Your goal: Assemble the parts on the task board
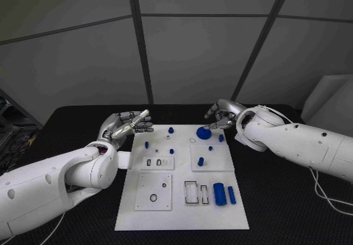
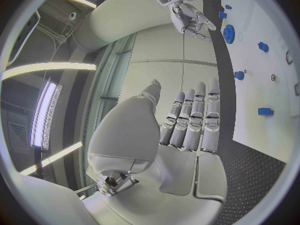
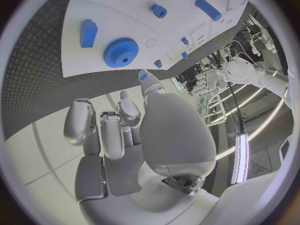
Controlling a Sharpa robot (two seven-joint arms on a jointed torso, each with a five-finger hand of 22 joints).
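Note:
The white task board (image 1: 184,209) lies in the middle of the black table. A blue gear (image 1: 204,132) sits near its far edge, with small blue pegs (image 1: 171,130) around it and a blue block (image 1: 221,138) beside it. Two blue cylinders (image 1: 219,194) lie at the near right. My right hand (image 1: 223,116) hovers just beyond the gear, fingers loosely bent and apart, holding nothing. The right wrist view shows that hand (image 3: 125,130) off the gear (image 3: 120,52). My left hand (image 1: 126,125) is raised by the board's far left corner, fingers (image 2: 190,120) straight, empty.
Raised white plates with slots (image 1: 156,163) and a ring hole (image 1: 153,197) sit on the board's left half, and a framed recess (image 1: 191,192) lies beside the cylinders. Black table (image 1: 279,204) surrounds the board. A white cable (image 1: 324,194) runs at the right.

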